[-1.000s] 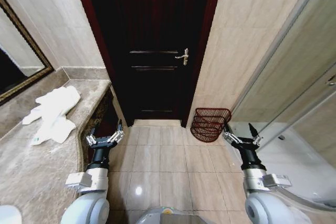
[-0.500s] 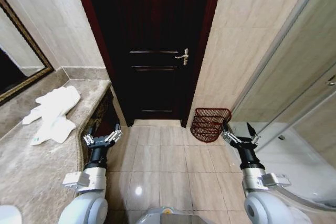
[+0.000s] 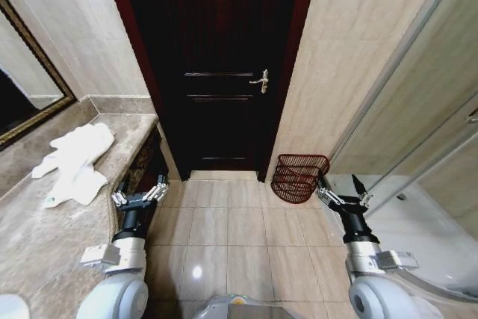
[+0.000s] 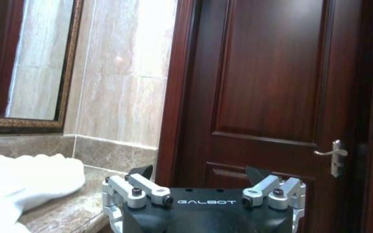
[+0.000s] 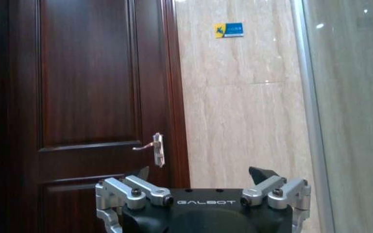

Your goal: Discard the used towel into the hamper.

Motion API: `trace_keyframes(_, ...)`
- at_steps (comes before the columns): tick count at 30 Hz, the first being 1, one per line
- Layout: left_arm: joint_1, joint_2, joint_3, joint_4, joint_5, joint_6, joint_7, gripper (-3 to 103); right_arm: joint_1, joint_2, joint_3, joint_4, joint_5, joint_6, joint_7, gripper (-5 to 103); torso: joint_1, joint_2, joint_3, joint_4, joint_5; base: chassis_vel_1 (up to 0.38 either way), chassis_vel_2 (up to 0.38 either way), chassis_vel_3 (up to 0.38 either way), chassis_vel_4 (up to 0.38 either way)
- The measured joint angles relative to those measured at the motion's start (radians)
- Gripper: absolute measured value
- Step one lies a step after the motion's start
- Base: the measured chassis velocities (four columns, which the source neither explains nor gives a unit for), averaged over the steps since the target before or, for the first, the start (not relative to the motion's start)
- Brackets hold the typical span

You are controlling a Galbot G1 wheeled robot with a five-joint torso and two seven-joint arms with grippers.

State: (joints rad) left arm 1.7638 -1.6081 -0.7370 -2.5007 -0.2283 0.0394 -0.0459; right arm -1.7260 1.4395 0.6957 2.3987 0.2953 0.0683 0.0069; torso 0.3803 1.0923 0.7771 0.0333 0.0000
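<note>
A crumpled white towel [image 3: 73, 160] lies on the marble counter [image 3: 45, 237] at my left, and it also shows in the left wrist view as the towel [image 4: 25, 182]. My left gripper [image 3: 139, 192] is open, held level beside the counter's front edge, a little to the right of the towel. The red-brown wire hamper [image 3: 299, 177] stands on the floor by the wall right of the door. My right gripper [image 3: 342, 190] is open and empty, just right of the hamper. Both grippers point at the door: the left gripper [image 4: 199, 174] and the right gripper [image 5: 205, 174].
A dark wooden door [image 3: 224, 72] with a metal handle [image 3: 260, 80] is shut straight ahead. A framed mirror [image 3: 26, 95] hangs above the counter. A glass shower wall [image 3: 418, 132] runs along the right. Tiled floor [image 3: 224, 222] lies between the arms.
My left gripper has shifted left and slightly toward the counter's edge. The right gripper, towel and hamper stay where they were.
</note>
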Motion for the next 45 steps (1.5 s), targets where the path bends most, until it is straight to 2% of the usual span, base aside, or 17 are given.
trace_keyframes(33,-0.017,0.0,-0.03,0.001,-0.024,0.004,-0.001,97,0.007,0.0,-0.002,-0.018,-0.01,0.016,0.003,100,0.001,0.0,0.0,0.0001,0.0002,-0.148,0.149,0.14,-0.147)
trace_keyframes(35,-0.018,0.0,-0.028,0.001,-0.023,0.005,-0.004,93,0.009,-0.001,-0.006,-0.021,-0.024,0.022,0.027,100,0.001,0.0,0.0,0.0,-0.0002,-0.185,0.184,0.182,-0.18)
trace_keyframes(43,-0.023,0.0,-0.033,0.001,-0.028,0.013,-0.034,98,0.008,-0.004,-0.009,-0.023,-0.032,0.033,0.041,100,0.001,0.0,0.0,-0.0002,-0.0001,-0.108,0.101,0.093,-0.095)
trace_keyframes(45,-0.025,0.0,-0.033,0.001,-0.029,0.002,-0.047,95,0.01,-0.005,-0.008,-0.025,-0.033,0.035,0.038,100,0.0,0.0,0.0,-0.0001,0.0,0.0,0.0,0.0,0.0)
